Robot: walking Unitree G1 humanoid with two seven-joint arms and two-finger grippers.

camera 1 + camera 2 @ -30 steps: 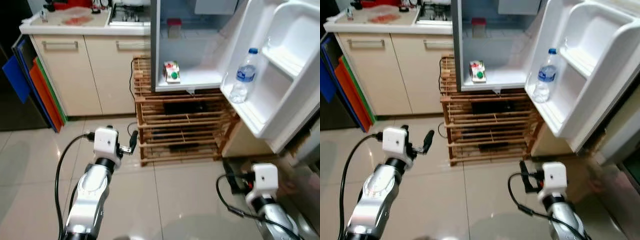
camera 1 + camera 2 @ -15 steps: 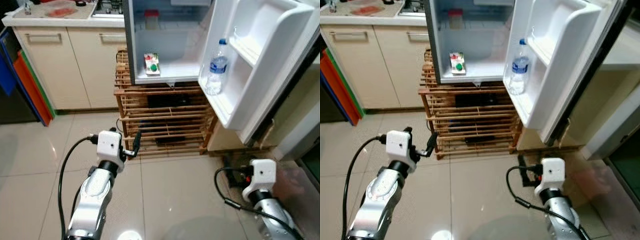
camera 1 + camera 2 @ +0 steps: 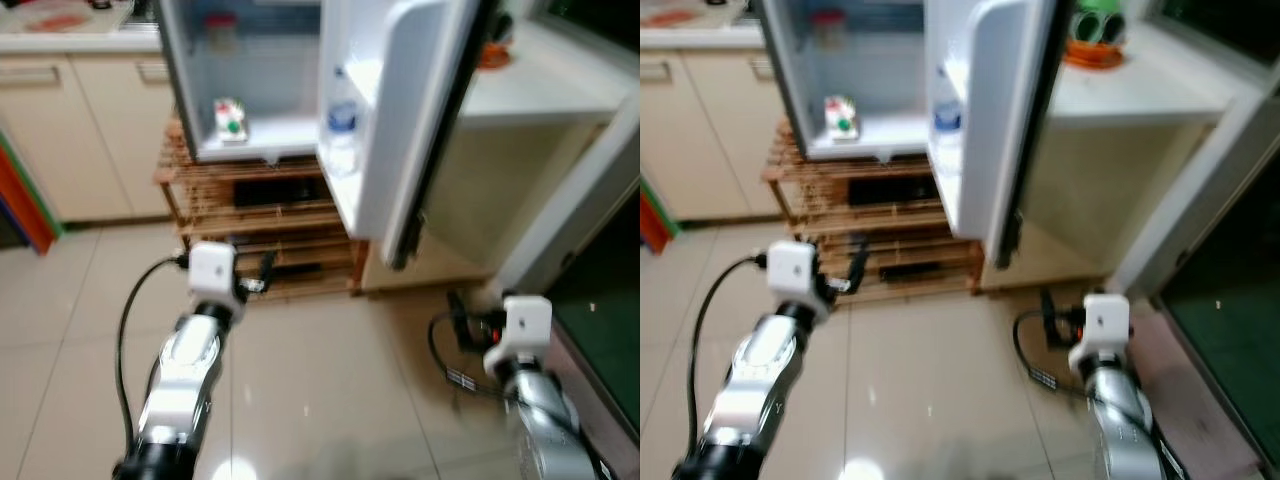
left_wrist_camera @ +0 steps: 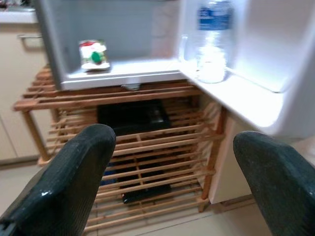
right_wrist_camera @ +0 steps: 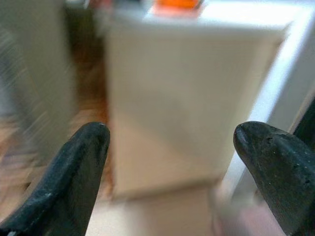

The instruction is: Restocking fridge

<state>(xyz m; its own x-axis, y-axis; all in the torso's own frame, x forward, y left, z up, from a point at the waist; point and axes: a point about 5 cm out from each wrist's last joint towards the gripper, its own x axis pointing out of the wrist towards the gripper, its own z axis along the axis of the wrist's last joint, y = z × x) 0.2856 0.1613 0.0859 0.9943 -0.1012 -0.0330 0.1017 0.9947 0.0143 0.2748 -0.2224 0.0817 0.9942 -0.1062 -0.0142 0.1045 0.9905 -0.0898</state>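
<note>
While the fridge (image 3: 250,90) stands open on its wooden rack (image 3: 260,215), nothing is in either claw, so the step in hand looks like moving round the open door to shut it rather than placing stock; the left gripper (image 4: 170,182) has its two black fingers spread wide with only air between them, pointed toward the rack and the fridge's lower shelf; the right gripper (image 5: 172,172) is likewise splayed and empty, facing a pale counter (image 3: 1160,90) beside the fridge. Inside, a small carton (image 3: 230,117) sits on the bottom shelf, a jar (image 3: 222,30) on the shelf above, and a water bottle (image 3: 342,125) stands in the door (image 3: 400,130) pocket. On the counter to the robot's right lie an orange dish (image 3: 1092,52) and something green (image 3: 1098,24), too blurred to name. The next move, I judge, calls for raising the empty right claw to the outer side of the fridge door and pushing it shut.
</note>
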